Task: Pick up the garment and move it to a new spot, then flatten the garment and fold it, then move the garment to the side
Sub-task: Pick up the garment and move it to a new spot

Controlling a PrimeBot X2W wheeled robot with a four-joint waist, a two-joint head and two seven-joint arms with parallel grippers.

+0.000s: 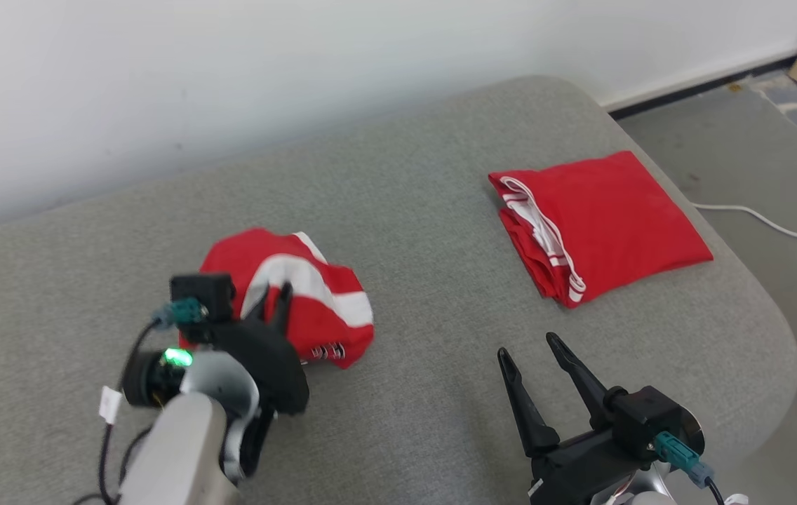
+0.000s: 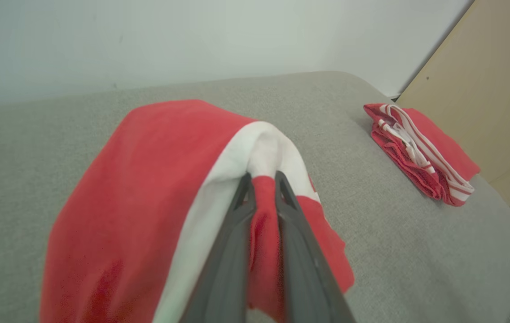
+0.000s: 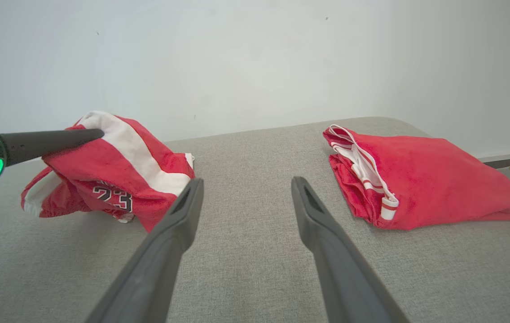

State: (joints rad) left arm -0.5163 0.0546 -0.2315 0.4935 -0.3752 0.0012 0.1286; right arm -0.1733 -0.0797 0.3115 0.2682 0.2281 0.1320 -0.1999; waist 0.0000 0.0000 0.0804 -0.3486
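crumpled red garment [image 1: 314, 305] (white stripe), seemingly part-lifted.

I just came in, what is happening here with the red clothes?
The robot's left end effector is shut on a fold of the crumpled red and white garment, whose lower part rests on the grey cushion. The right end effector is open and empty above bare cushion. A second red garment lies folded to the right, untouched.
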